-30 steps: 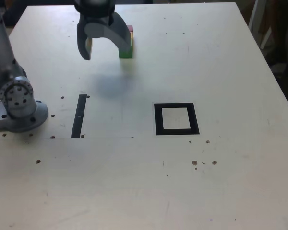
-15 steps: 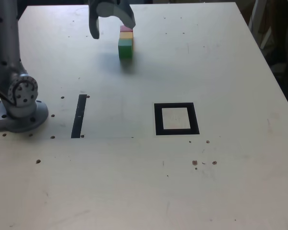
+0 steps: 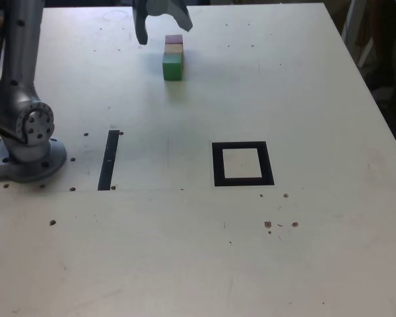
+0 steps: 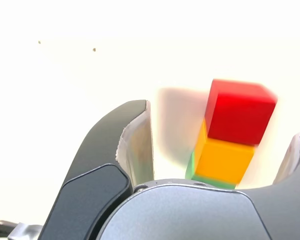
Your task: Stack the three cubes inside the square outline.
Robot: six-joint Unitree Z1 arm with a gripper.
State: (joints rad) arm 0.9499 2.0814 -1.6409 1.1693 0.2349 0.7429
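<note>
Three cubes lie touching in a short row on the far part of the table: green [image 3: 172, 67] nearest the exterior camera, then yellow [image 3: 174, 49], then red [image 3: 174, 39]. My gripper [image 3: 162, 28] hangs open above the row of cubes, touching none of them. In the wrist view the red [image 4: 237, 112], yellow [image 4: 222, 160] and green [image 4: 192, 170] cubes show between the spread fingers of the gripper [image 4: 221, 122], nearer one finger than the other. The square outline [image 3: 217, 164] lies well nearer the exterior camera, with nothing inside it.
The arm's grey base [image 3: 28, 148] stands at the exterior view's left, its link [image 3: 20, 53] rising above it. A thin black strip [image 3: 108, 159] lies beside the base. Small dark specks dot the pale table [image 3: 185, 251].
The gripper has moved from the near side of the cubes to above them, uncovering the whole row. The arm's link now stands more upright. The cubes have not moved.
</note>
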